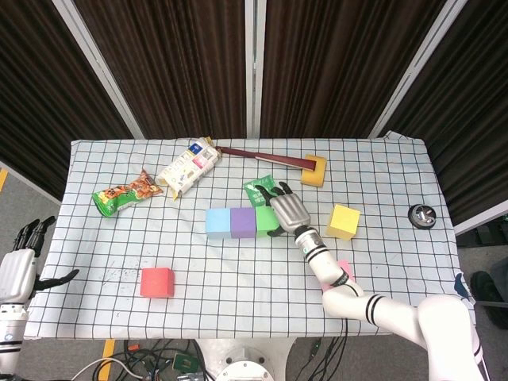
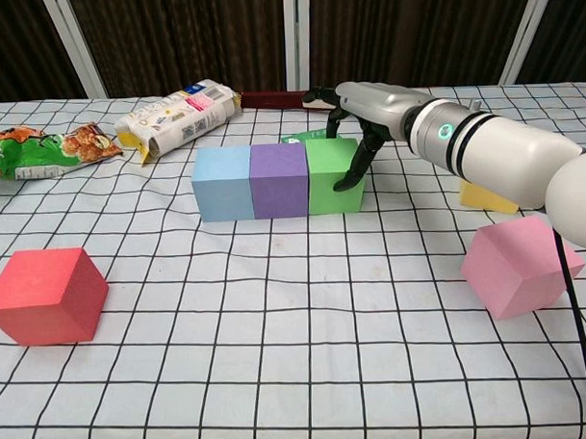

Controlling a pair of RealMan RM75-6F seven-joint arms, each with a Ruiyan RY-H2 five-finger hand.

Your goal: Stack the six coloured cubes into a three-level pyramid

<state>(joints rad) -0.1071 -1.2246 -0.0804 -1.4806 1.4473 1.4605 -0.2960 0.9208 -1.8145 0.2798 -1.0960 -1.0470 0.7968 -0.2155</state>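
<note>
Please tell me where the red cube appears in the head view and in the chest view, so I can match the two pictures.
Head view: the red cube lies lower left on the table, alone, near the front edge.
Chest view: the red cube sits at the far left, in the foreground.
Shared landmark: the blue cube, left end of the three-cube row.

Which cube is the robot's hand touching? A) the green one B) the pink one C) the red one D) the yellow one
A: the right hand rests its fingers against the green cube, at the right end of the row of three.
</note>
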